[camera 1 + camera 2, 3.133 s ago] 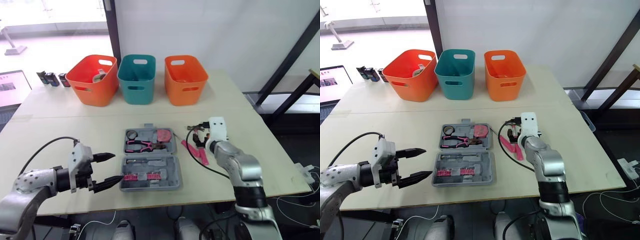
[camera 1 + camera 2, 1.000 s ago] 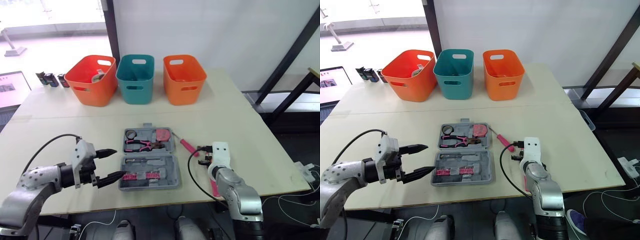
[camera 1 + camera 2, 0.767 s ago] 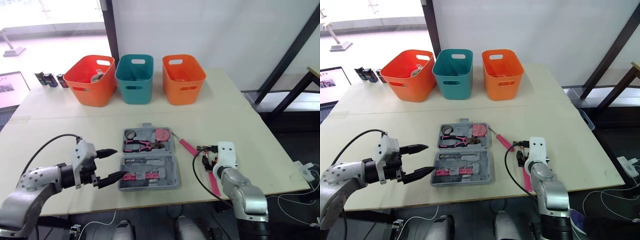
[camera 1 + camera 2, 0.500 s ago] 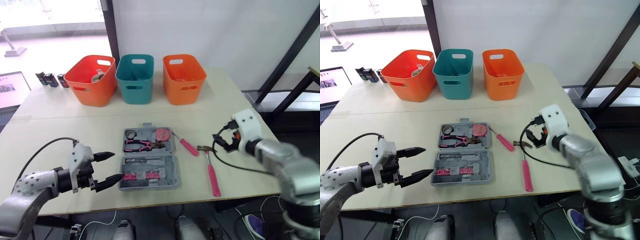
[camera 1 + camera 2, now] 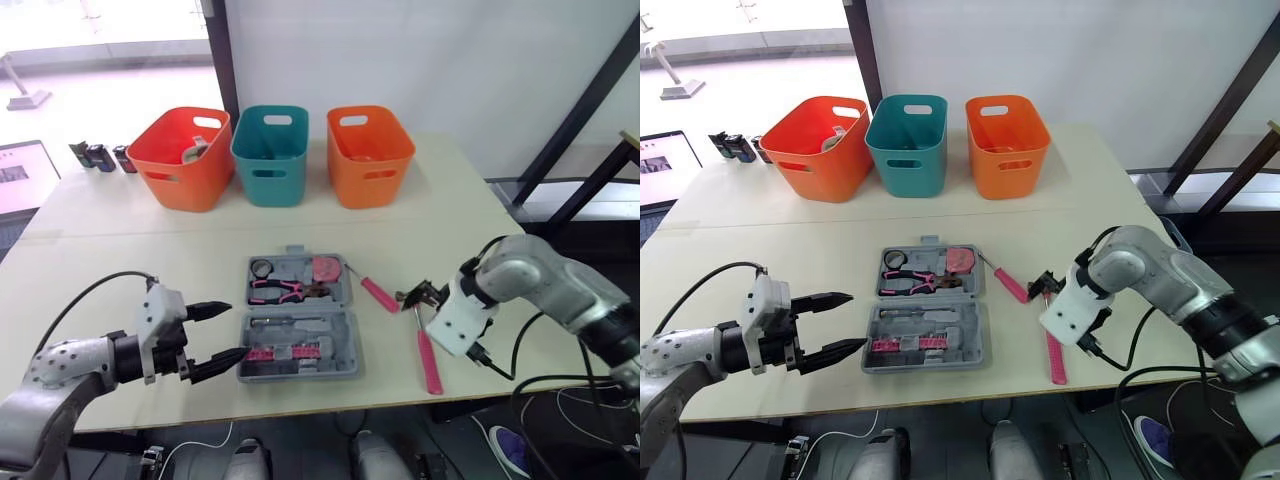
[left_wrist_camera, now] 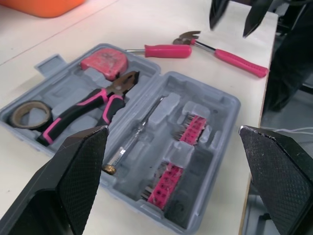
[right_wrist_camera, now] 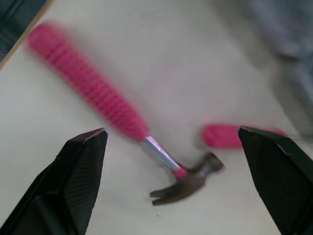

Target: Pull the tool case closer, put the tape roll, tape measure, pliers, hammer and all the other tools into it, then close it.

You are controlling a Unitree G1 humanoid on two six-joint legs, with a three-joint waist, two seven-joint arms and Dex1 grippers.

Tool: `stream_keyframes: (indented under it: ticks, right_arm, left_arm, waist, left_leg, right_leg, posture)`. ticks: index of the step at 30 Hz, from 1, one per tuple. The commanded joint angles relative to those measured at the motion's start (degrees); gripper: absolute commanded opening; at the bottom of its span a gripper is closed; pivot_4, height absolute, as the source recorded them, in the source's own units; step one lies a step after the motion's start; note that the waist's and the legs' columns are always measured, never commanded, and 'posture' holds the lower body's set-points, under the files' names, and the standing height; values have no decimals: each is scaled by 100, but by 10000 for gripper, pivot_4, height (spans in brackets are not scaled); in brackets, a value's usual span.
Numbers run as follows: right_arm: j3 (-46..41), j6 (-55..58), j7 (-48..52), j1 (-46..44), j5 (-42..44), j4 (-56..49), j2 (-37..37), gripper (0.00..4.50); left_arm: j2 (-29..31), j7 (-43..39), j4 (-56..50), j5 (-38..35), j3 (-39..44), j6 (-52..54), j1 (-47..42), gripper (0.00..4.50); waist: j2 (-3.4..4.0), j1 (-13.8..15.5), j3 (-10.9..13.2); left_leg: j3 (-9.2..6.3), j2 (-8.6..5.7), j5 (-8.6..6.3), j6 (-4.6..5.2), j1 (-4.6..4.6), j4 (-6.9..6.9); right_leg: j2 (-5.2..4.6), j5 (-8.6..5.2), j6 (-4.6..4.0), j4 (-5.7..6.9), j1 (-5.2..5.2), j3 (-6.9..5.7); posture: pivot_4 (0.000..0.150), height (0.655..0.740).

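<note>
Tool case (image 5: 345,340) lies open at centre front of counter (image 5: 120,250); tape roll (image 5: 264,268), pliers (image 5: 280,291) and tape measure (image 5: 326,269) sit in its far half; hammer (image 5: 428,355) and pink screwdriver (image 5: 378,293) lie on counter to its right; right gripper (image 5: 418,296) released, at hammer head, gripping nothing; left gripper (image 5: 235,330) released, empty, beside case's left edge.

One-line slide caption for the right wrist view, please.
Open right gripper hovers over the pink-handled hammer lying on the table, a pink screwdriver handle beside its head.
</note>
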Motion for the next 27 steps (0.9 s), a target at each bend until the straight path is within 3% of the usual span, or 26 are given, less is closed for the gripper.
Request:
stream_keyframes:
  ticks: [1,8,14,17,24,27]
  right_arm:
    - [125,-1315,-580,-431,-971,809,288,44695]
    - [638,-1997,-1796,-1048,-2917,2083,942,44695]
    - [1023,-2063,-2388,-1318,-3840,2653,1148,44695]
    - [1053,-2123,-2420,-1288,-3791,2768,1209,36113]
    - [1044,-2053,-2878,-1407,-4092,2977,1300,1730]
    - [960,-2065,-3053,-1452,-4084,3045,1211,305]
  left_arm:
    - [4,86,-209,-65,102,-6,48,45000]
    - [-59,172,-372,-136,197,-48,208,45000]
    - [-46,183,-461,-192,178,-37,248,45000]
    - [-60,213,-452,-166,153,-74,250,45000]
    - [-95,211,-426,-175,57,-122,201,45000]
    - [-136,213,-372,-190,30,-144,140,45000]
  waist:
    - [0,-4,0]
    - [1,14,2]
    - [0,3,1]
    - [-5,2,3]
    - [-15,-44,-2]
    - [-17,-47,-3]
  left_leg:
    - [0,0,0,0,2,1]
    - [-5,-1,11,-15,9,10]
    - [-8,-2,12,-17,19,12]
    - [-8,-2,11,-16,73,10]
    - [-8,-1,10,-15,103,5]
    - [-10,0,10,-15,105,1]
  right_leg:
    - [0,0,0,5,0,0]
    - [2,2,-6,18,7,1]
    - [1,3,-7,18,20,1]
    - [0,0,-7,9,74,1]
    - [1,-1,-7,13,101,1]
    - [2,-1,-7,14,102,1]
  posture:
    - [1500,7400]
    - [1500,7400]
    - [1500,7400]
    - [1500,7400]
    - [1500,7400]
    - [1500,7400]
